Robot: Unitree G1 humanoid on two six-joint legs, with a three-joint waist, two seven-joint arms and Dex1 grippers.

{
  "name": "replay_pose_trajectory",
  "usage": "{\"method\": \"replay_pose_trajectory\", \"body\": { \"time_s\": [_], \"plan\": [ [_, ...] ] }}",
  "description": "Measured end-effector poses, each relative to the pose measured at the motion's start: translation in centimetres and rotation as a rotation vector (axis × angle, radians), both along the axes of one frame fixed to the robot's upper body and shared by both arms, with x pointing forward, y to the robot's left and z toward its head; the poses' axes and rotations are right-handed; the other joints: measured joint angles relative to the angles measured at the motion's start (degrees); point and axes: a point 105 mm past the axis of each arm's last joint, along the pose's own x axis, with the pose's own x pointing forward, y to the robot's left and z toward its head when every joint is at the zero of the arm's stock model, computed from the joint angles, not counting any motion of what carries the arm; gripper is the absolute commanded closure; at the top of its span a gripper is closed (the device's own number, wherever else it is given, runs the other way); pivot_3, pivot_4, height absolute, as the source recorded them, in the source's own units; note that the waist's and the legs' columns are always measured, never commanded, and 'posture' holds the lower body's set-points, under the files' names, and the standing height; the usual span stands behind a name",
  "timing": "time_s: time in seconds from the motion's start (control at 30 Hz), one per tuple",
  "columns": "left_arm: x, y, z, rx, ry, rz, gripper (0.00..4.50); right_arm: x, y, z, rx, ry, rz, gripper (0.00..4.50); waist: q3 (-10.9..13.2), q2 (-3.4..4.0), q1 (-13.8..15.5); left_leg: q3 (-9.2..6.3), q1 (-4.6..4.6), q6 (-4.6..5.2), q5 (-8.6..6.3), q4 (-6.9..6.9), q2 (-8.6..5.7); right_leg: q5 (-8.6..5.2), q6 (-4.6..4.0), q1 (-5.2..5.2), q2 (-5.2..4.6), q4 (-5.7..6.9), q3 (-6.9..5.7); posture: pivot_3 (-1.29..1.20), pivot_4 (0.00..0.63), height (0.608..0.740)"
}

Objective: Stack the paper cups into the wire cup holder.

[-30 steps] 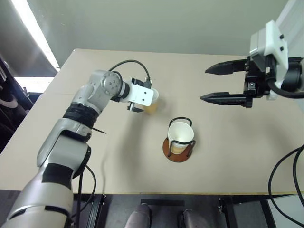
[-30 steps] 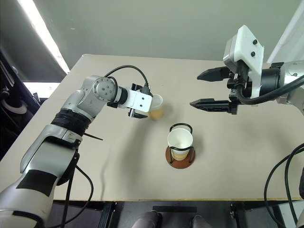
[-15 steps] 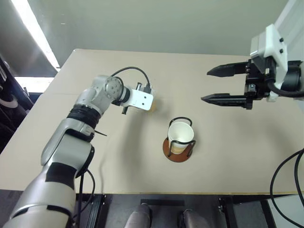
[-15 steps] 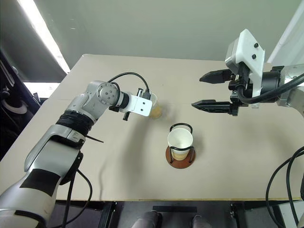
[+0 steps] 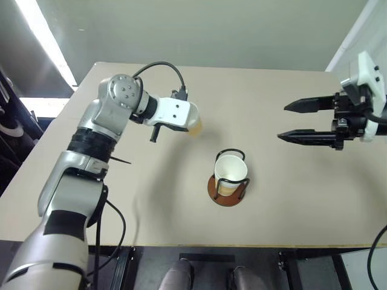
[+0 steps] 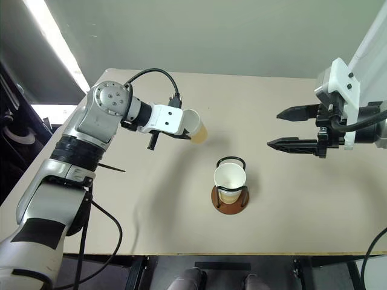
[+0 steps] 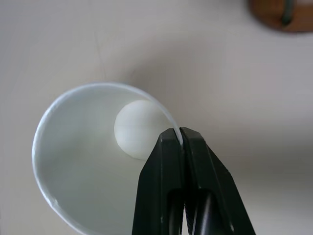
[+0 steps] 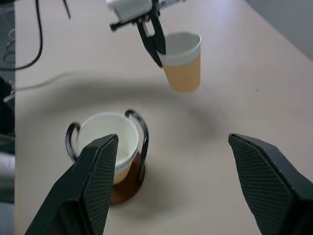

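One paper cup point(image 6: 196, 125) is now clamped by its rim in my left gripper point(image 8: 155, 45), lifted clear of the table point(image 5: 290, 199); a sec ago it stood on the surface w/ jaws apart. Next: carry it to the wire cup holder point(image 5: 228, 181), which already has a stacked cup point(image 5: 230, 172). Right gripper point(image 5: 305, 121) wide open, empty, pulled aside. No readable text or labels.
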Motion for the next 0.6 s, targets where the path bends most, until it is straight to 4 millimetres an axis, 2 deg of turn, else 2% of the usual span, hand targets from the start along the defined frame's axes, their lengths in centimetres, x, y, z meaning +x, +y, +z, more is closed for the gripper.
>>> {"method": "replay_pose_trajectory", "body": {
  "time_s": [0.13, 0.27, 0.4, 0.6],
  "plan": [
    [-2.6, -1.3, 2.4, -0.062, 0.037, -0.085, 4.46, -0.6, -0.8, -2.1, -0.050, 0.071, 0.003, 0.83, 0.00, 0.00, -0.02, 0.03, -0.07, 0.02, -0.01, 0.18, 0.00, 0.02, 0.04, 0.00, -0.01, 0.03, 0.03, 0.00, 0.150, 0.740],
    [-5.4, -3.3, 4.0, -0.121, 0.075, -0.195, 4.46, -1.0, -0.7, -1.9, -0.042, 0.061, 0.013, 0.83, 0.00, 0.01, -0.07, 0.07, -0.05, 0.03, -0.02, 0.31, 0.01, 0.03, 0.05, 0.01, -0.01, 0.13, 0.03, 0.00, 0.150, 0.740],
    [-6.7, -3.6, 4.4, -0.140, 0.126, -0.219, 4.46, -2.0, 0.1, -1.2, -0.033, 0.038, 0.047, 0.83, 0.00, 0.01, -0.28, 0.07, 0.02, 0.04, -0.02, 0.40, 0.03, 0.02, 0.06, 0.03, -0.01, 0.29, 0.04, 0.00, 0.150, 0.740],
    [-7.8, -3.7, 3.8, -0.127, 0.218, -0.239, 4.46, -3.1, 0.4, -0.2, -0.009, 0.012, 0.052, 0.83, 0.00, 0.01, -0.22, 0.04, 0.06, 0.07, -0.02, 0.51, 0.02, 0.05, 0.10, 0.15, -0.02, 0.27, 0.04, 0.00, 0.150, 0.740]
  ]
}}
